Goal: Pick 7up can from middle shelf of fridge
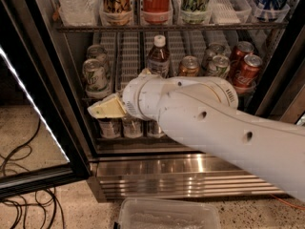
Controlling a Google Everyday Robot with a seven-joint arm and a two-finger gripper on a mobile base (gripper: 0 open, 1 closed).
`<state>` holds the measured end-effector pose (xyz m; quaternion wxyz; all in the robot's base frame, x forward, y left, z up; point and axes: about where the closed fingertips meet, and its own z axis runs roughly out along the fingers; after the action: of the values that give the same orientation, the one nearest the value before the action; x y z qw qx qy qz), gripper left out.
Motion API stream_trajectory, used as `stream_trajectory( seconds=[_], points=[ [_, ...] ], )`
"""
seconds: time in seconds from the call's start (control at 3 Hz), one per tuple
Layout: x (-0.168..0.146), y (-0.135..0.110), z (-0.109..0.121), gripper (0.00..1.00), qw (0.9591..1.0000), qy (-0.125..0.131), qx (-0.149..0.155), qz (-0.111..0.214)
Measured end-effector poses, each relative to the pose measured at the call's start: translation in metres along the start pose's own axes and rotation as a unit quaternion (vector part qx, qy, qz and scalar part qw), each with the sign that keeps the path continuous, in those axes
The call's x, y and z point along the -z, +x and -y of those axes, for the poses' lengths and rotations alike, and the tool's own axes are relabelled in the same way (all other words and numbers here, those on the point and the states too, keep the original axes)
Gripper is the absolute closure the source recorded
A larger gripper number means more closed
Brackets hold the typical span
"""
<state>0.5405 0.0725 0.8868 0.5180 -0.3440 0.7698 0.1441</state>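
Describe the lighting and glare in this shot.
Camera view: the fridge shelves are well lit; a bright white strip glares along the open door; the steel base panel reflects soft highlights; the gripper, just below the 7up can on the middle shelf, is evenly lit; the floor is dim.

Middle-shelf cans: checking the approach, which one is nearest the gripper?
The front-left 7up can, pale with green lettering, just above the gripper; the gold-brown can and red cans stand farther right.
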Motion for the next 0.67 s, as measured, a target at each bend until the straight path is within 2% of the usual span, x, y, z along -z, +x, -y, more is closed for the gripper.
stream_trajectory(
  seconds=[0.33,0.67],
  points=[
    [0.028,0.006,0.025,0.0,0.9966,0.048,-0.05,0.044],
    [0.014,0.002,0.02,0.0,0.9883,0.04,-0.121,0.084]
  ],
)
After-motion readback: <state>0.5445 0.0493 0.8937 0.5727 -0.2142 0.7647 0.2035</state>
